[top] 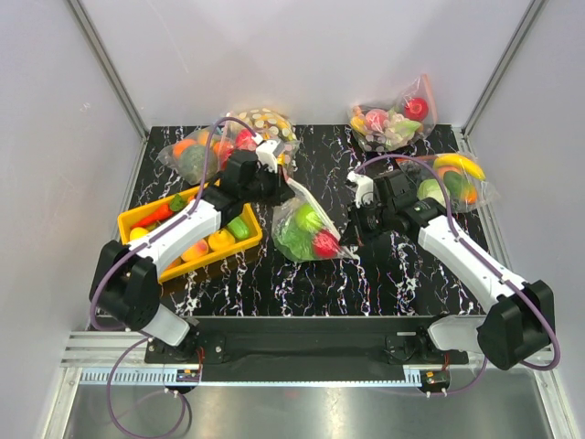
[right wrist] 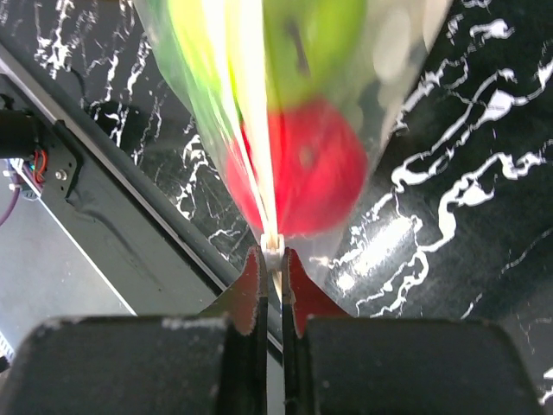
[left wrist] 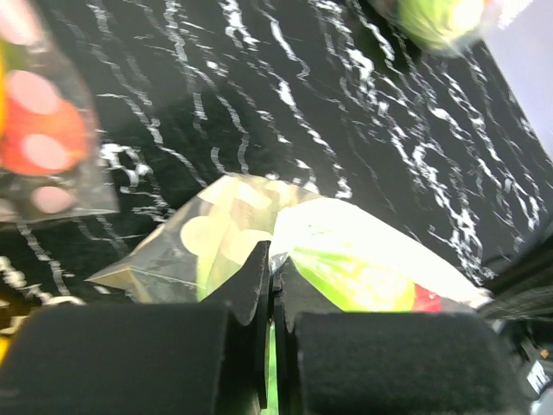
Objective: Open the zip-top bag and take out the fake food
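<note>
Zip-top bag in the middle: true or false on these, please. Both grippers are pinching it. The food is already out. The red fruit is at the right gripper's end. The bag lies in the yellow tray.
1. Both grippers are pinching the zip-top bag. True: the left gripper and the right gripper are each closed on an edge of it.
2. The fake food is already out. False: the green pieces and the red fruit are inside the bag.
3. The red fruit is at the right gripper's end. True.
4. The bag lies in the yellow tray. False: it is to the right of the tray, over the black table.
</note>
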Available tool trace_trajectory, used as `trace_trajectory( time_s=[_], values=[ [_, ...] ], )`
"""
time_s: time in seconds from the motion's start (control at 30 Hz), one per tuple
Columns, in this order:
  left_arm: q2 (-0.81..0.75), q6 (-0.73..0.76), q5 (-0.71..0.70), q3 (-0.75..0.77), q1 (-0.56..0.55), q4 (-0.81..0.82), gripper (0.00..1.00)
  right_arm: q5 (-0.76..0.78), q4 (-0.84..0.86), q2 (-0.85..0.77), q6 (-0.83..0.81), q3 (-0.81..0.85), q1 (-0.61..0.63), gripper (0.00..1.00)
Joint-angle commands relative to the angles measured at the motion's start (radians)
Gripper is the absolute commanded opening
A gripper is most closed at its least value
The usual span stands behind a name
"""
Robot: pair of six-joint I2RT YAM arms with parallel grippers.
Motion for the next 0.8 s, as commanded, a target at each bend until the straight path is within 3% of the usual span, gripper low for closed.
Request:
trace_trajectory(
  time_s=[0.0,0.37,0.53,0.6,0.63,0.67,0.77],
  values=[
    [0.007,0.044,-0.074,0.059,0.05,0.092,0.0,0.04,-0.084,-0.036,0.009,-0.001,0.004,0.0],
    [0.013,0.059,-0.062,0.046,0.117,0.098,0.0,0.046,-0.139,-0.038,0.015,0.011,0.003,0.0],
    [-0.002,0.055,0.043,-0.003,0.121,0.158,0.0,0.021,-0.154,-0.009,0.002,0.055,0.003,0.0],
    [-0.01,0.048,0.094,-0.031,0.121,0.169,0.0,0.015,-0.153,-0.001,-0.001,0.094,0.003,0.11],
    [-0.014,0.047,0.109,-0.042,0.121,0.175,0.0,0.008,-0.153,0.008,-0.001,0.108,0.004,0.27],
    [-0.017,0.039,0.122,-0.052,0.121,0.179,0.0,0.005,-0.153,0.014,-0.001,0.123,0.003,0.37],
    [-0.039,0.016,0.153,-0.121,0.121,0.212,0.0,-0.003,-0.136,0.033,-0.003,0.167,0.004,0.51]
  ],
)
